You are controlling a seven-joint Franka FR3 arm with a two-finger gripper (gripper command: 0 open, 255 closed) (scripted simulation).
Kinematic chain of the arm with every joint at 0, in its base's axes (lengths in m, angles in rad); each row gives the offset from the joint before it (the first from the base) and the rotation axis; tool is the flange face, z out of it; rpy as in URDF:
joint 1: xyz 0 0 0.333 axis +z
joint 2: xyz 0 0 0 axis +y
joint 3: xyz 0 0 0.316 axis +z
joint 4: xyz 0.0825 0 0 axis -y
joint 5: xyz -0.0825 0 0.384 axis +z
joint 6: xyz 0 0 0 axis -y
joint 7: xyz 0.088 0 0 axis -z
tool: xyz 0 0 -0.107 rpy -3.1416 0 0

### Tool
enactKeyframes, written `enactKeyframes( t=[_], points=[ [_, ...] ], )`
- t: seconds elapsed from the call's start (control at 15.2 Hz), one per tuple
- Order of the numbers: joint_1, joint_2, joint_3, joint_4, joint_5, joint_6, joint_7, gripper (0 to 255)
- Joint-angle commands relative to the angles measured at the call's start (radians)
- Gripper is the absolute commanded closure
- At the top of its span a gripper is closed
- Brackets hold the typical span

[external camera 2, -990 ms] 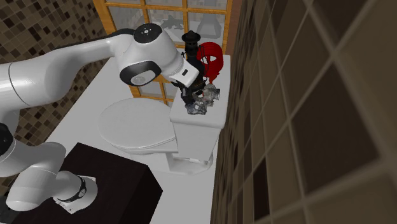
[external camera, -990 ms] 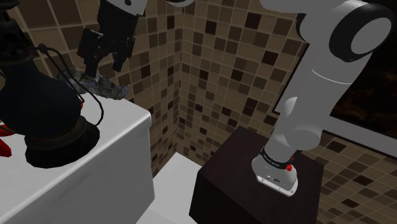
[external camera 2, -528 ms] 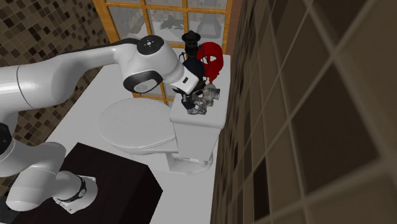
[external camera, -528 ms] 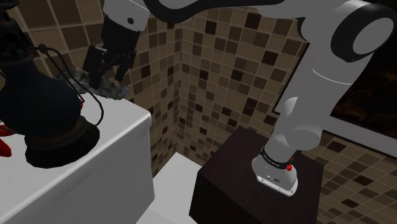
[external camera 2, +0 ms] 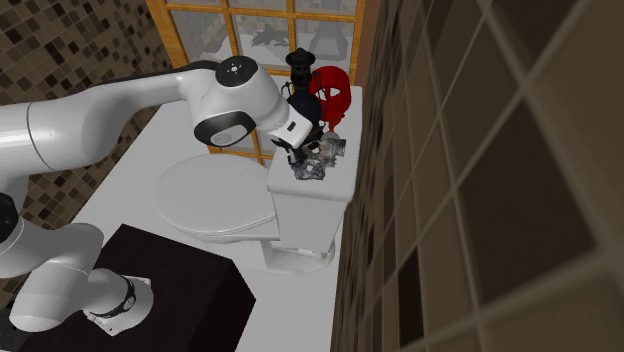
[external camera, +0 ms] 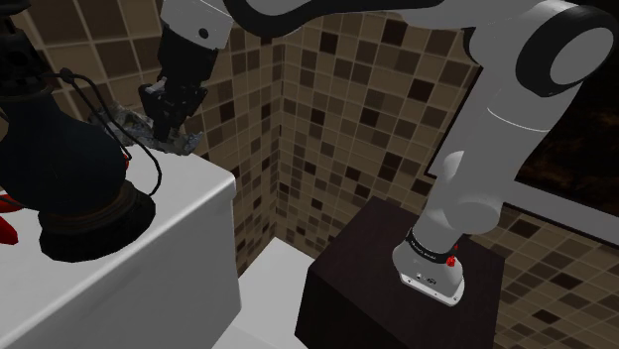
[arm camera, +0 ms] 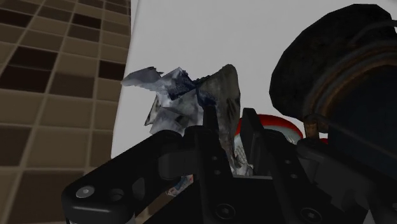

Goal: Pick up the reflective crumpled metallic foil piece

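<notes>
The crumpled silvery foil piece (external camera: 139, 132) lies at the far edge of a white toilet tank lid (external camera: 184, 223), close to the tiled wall. My black gripper (external camera: 164, 127) comes down on it from above with its fingers shut on the foil. In the wrist view the foil (arm camera: 184, 102) juts out past the fingers (arm camera: 213, 137), which clasp its near folds, and the gripper (arm camera: 232, 145) shows a narrow gap packed with foil. In the second exterior view the gripper (external camera 2: 302, 155) sits on the foil (external camera 2: 320, 162) on top of the tank (external camera 2: 310, 200).
A large black lantern-like object (external camera: 69, 169) stands on the lid right beside the foil, with a red item (external camera 2: 332, 92) behind it. Brown mosaic wall (external camera: 327, 109) runs close behind. The toilet's lid (external camera 2: 212, 200) and the dark stand (external camera: 397, 288) lie below.
The hand came down onto the foil, then the fingers went from wide apart to shut on it. The foil has stayed on the tank lid.
</notes>
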Motion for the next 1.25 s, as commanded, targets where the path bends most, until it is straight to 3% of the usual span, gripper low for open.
enactKeyframes(
  t=[0.0, 1.19],
  points=[
    [0.000, 0.000, 0.000, -0.001, 0.000, 0.000, 0.000, 255],
    [0.002, 0.038, 0.002, 0.245, -0.035, -0.207, 0.046, 255]
  ],
)
